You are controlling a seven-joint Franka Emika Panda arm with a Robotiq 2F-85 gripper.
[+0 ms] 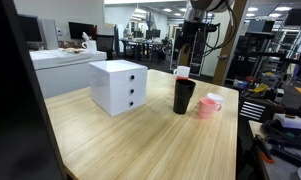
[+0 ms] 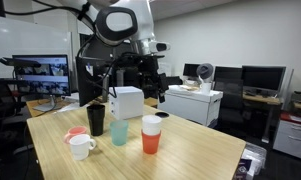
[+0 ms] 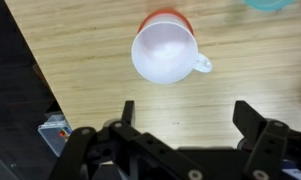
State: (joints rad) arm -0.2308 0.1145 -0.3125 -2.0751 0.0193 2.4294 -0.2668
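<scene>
**Wrist view: open end effector (image 3: 184, 106) above a white mug (image 3: 165, 52) seated in an orange cup (image 3: 161, 15)**

Both fingers (image 3: 128, 110) stand fully apart and hold nothing. The white mug is below them and is not touched. It sits mouth up in the top of the orange cup, with its handle (image 3: 202, 64) pointing sideways. The two stand on the worktop (image 3: 80, 60) near its edge, just beside a teal cup (image 3: 268, 4). In an exterior view they are in front of a white drawer box (image 2: 127, 101), with a black cup (image 2: 96, 120) further along.

In my judgement, the careful way here is to move only along the vertical line. Mug and cup together are tall and narrow, and the mug only rests in the cup. A sideways brush against the rim or the handle could therefore tip them toward the edge. The fingers are best held wide, with the handle out of their path.

The arm (image 2: 120, 22) reaches in from the side, clear of the drawer box, and bends at the elbow, and its wrist points straight down. The end effector hangs directly above the white mug, clearly apart from it.
</scene>
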